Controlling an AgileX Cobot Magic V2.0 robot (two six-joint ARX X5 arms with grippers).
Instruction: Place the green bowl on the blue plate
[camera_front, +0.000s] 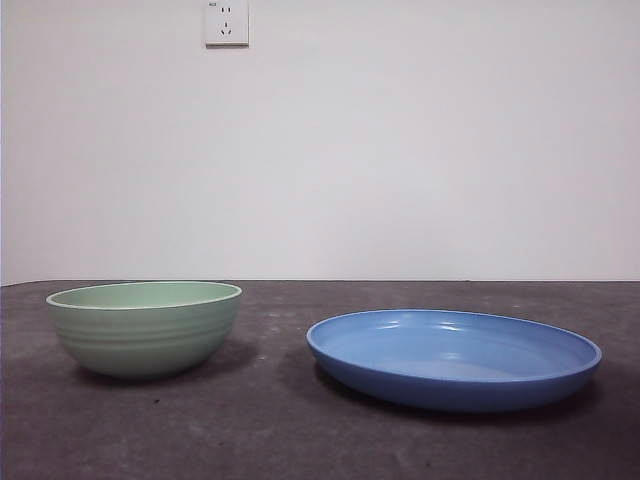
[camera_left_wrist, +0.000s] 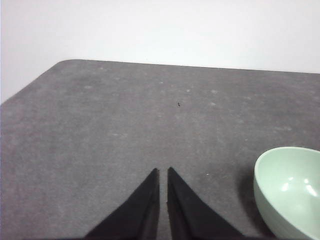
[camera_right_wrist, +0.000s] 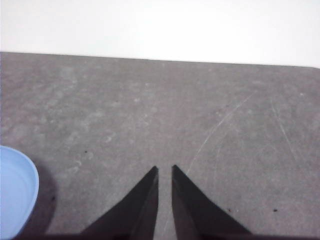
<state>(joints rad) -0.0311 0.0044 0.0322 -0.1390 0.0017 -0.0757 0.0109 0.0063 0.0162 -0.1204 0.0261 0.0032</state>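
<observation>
Bowl (camera_front: 146, 326) sat upright on the grey table (camera_front: 280, 430), well apart from the plate (camera_front: 454, 357), both resting flat and empty. My left gripper (camera_left_wrist: 163, 172) hung above bare tabletop near the bowl, jaws nearly together, holding nothing. My right gripper (camera_right_wrist: 164, 170) hung near the plate's edge, jaws likewise narrow and empty.

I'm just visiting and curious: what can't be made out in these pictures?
- Green bowl: its inside is hidden by its own wall in the front view; the left wrist view's edge cuts it off.
- Blue plate: only a sliver shows in the right wrist view.
- Both arms: out of the front view.
</observation>
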